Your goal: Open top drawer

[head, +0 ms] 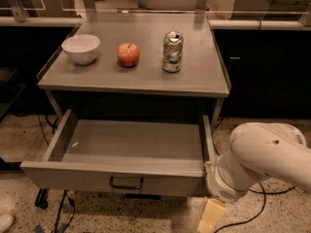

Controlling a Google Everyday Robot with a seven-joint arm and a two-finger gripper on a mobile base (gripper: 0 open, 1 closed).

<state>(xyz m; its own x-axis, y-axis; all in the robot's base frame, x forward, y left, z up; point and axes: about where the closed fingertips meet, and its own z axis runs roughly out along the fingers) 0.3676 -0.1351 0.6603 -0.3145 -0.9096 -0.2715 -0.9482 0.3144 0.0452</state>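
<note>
- Currently the top drawer [73,176] of a grey metal cart [204,81] stands far out toward the camera, and its plain grey tray is bare inside.
- A small dark bracket handle [126,183] sits at the centre of the drawer front, with nothing touching it.
- The robot's thick white arm [265,154] fills the lower right and sits just beside the drawer's right front corner.
- The gripper [210,218] hangs below that arm at the bottom edge, lower than the drawer front and to the right of the handle. Whether it is spread or pressed together cannot be told.
- On the cart top stand a white bowl [81,48], a red apple [128,54] and a drink can [172,51], in a row from left to right.
- Judged from this, the opening looks essentially done.
- Risk: the arm is so near the corner that a careless swing could knock the drawer partway shut or shake the cart, and the upright can would be the first to topple.
- Risk: pulling further might run the drawer off its slides.
</note>
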